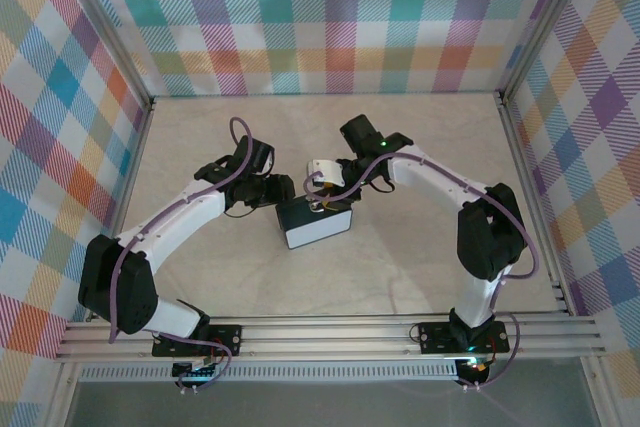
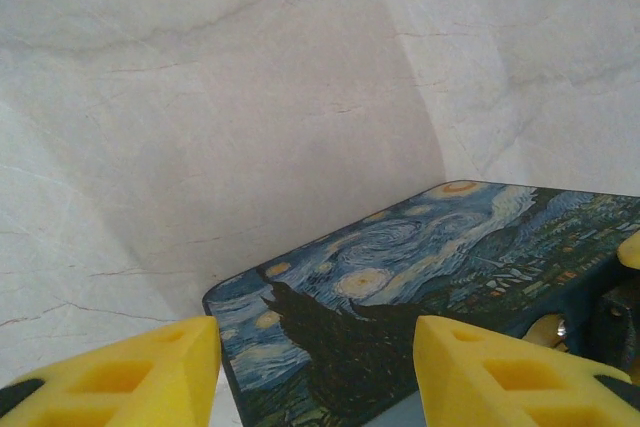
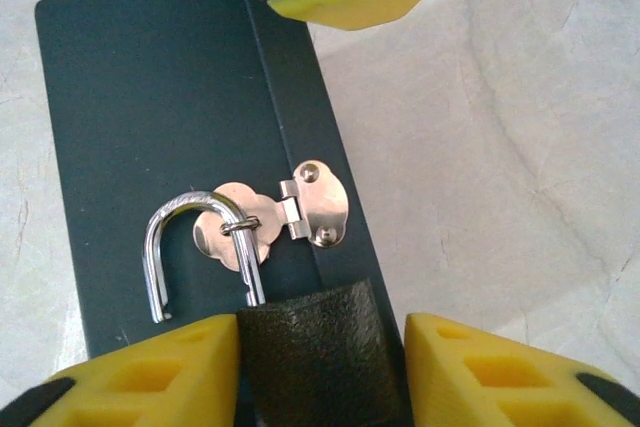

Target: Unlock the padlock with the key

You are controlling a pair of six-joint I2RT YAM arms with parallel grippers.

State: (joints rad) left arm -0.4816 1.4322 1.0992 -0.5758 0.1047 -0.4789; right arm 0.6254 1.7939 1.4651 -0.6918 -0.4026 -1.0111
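Sitting inside right claw (image 3: 320, 372) — padlock (image 3: 315, 342), hooked through hasp (image 3: 300, 212)

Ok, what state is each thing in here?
padlock: shackle open, one leg free, hooked through the staple
hasp: folded over its staple
box: closed
right hand: shut on the padlock body
left hand: fingers astride the box corner, grip unclear

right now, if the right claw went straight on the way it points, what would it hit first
The padlock body sits between the right claw fingers. Pushing on, it would likely meet the dark box face by the hasp, though depth is unclear.
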